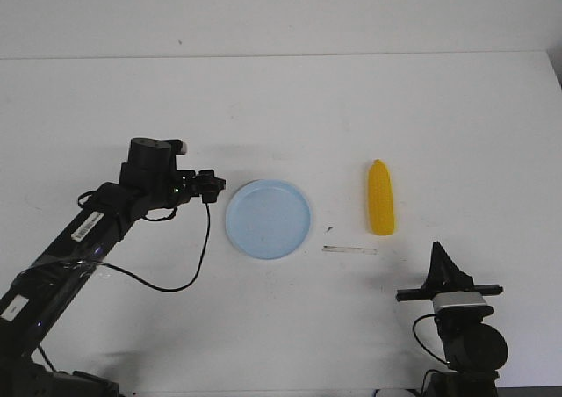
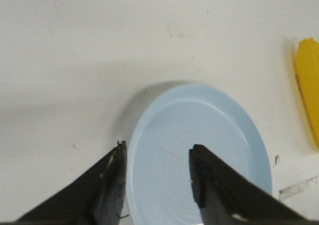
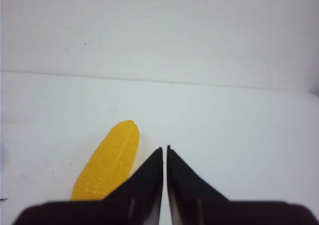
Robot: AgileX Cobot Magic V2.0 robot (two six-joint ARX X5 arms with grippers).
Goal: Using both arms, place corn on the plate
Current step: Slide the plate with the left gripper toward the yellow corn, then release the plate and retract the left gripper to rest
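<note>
So, left to right:

1. Left arm (image 1: 97,221) reaches in from the lower left of the front view, a black cable (image 1: 189,265) looping down off it onto the table (image 1: 281,107).
2. Left gripper (image 1: 211,188) sits at the plate's left edge. In the left wrist view its fingers (image 2: 112,180) are spread wide, one just outside the rim, the other over the plate's inside. Holding nothing. Can't tell if it touches the rim.
3. Plate (image 1: 268,219) lies flat near the table centre, pale blue, nothing on it.
4. Thin pale strip (image 1: 349,249) lies on the table between plate and corn, a bit nearer the robot. Small dark speck just beside it.
5. Corn (image 1: 380,198) lies on the table right of the plate, well apart from it, lengthwise pointing away from the robot, nub at the far end. Not on the plate.
6. Right gripper (image 1: 438,249) is nearer the robot than the corn and slightly right of it, not touching. In the right wrist view its fingers (image 3: 149,180) are closed to a thin slit, gripping nothing.
7. Right arm (image 1: 465,327) sits at the lower right edge, mostly out of view.
</note>
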